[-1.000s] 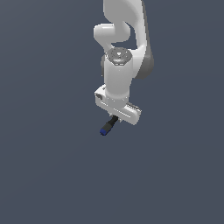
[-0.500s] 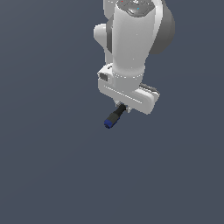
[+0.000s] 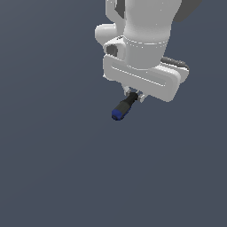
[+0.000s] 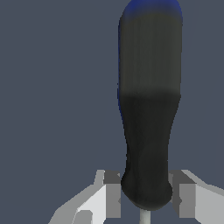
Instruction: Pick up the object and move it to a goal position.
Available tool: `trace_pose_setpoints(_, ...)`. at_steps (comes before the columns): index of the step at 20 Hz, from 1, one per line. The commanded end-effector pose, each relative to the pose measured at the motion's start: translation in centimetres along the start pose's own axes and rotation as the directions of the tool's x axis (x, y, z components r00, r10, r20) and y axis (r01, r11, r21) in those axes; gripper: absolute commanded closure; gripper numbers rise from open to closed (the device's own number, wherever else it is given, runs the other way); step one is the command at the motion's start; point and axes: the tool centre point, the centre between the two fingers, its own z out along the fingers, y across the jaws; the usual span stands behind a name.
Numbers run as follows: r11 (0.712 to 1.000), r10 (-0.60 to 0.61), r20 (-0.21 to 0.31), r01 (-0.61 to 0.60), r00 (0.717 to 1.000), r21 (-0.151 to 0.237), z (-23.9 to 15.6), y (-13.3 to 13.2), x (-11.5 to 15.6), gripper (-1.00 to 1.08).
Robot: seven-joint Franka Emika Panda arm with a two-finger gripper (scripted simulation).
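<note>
My jaws are pinching the screwdriver (image 4: 148, 122) at the narrow end of its black handle, one finger (image 4: 113, 194) on each side and both touching it. In the wrist view, the handle is running away from my gripper (image 4: 145, 197) and ending in a blue butt, while a short stretch of thin grey shaft is showing between the fingertips.

In the exterior view, the screwdriver (image 3: 123, 107) is hanging tilted beneath my gripper (image 3: 134, 95), with the blue end pointing down and toward the exterior view's left. It is being held clear in the air, apart from the plain dark grey floor (image 3: 53, 168).
</note>
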Motion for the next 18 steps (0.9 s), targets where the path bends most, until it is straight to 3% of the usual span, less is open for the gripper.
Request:
trace_pose_setpoints(1, 1.0, 0.0, 0.0, 0.0, 1.0, 0.0, -1.8, -0.6, 0.1, 1.08)
trace_pose_setpoints(18, 1.0, -0.001, 0.001, 0.001, 1.0, 0.001, -9.8, -3.5, 1.0, 1.08)
